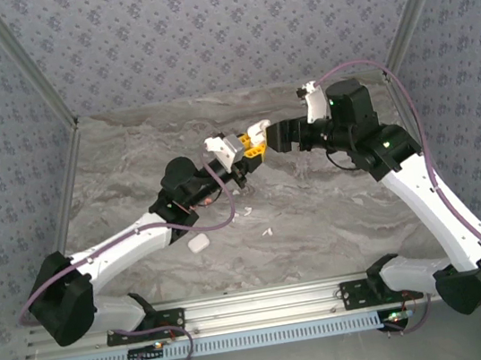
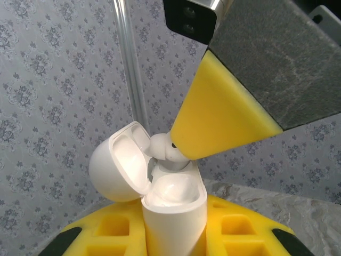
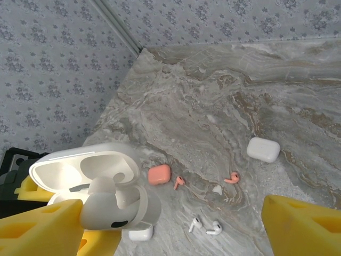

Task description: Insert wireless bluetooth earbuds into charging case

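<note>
My left gripper point(image 2: 173, 234) point(image 1: 235, 155) is shut on a white charging case point(image 2: 173, 210), held upright with its lid point(image 2: 114, 168) swung open to the left. A white earbud point(image 2: 162, 148) sits at the case mouth, partly in a well. One yellow finger point(image 2: 218, 117) of my right gripper point(image 1: 257, 138) presses on it from above. In the right wrist view the same earbud point(image 3: 104, 208) lies against the left finger point(image 3: 42, 229) over the open case point(image 3: 85, 170). The other finger point(image 3: 303, 224) stands far off, so the right gripper point(image 3: 176, 229) is open.
On the marble table point(image 3: 224, 106) lie a salmon case point(image 3: 159, 174), two orange earbuds point(image 3: 178, 182) point(image 3: 232, 178), two white earbuds point(image 3: 195, 224) point(image 3: 214, 229), a shut white case point(image 3: 263, 149) and another white case point(image 3: 139, 232). Patterned walls enclose the table.
</note>
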Controlling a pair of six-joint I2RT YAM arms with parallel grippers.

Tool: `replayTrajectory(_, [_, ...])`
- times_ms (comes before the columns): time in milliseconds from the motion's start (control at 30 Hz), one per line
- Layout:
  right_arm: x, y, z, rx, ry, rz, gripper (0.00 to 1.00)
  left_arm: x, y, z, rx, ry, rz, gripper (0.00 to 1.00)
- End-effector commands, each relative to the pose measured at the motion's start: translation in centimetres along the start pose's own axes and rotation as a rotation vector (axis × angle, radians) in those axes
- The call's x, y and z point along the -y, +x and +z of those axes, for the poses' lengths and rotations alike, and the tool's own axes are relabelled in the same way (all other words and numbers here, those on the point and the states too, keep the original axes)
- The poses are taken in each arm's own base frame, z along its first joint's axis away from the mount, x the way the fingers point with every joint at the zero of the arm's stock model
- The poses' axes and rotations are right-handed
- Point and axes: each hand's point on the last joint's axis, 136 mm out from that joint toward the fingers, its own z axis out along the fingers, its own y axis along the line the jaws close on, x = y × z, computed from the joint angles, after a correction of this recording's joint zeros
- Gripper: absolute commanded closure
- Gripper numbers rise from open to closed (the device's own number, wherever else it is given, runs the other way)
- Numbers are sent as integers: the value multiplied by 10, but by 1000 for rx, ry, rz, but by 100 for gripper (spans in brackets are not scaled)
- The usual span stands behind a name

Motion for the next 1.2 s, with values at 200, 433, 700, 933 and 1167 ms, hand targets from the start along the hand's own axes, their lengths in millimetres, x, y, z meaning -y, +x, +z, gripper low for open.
replayTrajectory(200, [5,-2,-13,9,51,-32,12,-3,-22,4,63,-12,9,100])
replayTrajectory(433, [6,-3,-16,16,57,-35,12,-3,-21,5,61,-12,9,100])
replayTrajectory(700, [8,-3,-16,16,60,-31,12,-3,-20,5,58,-13,7,100])
replayTrajectory(933, [-14,-12,-32,79,-71,-63,8,-5,-18,4,47,-25,6,100])
replayTrajectory(1167, [23,21,-32,18,49,-82,7,-37,4,-18,-17,-125,-96,100])
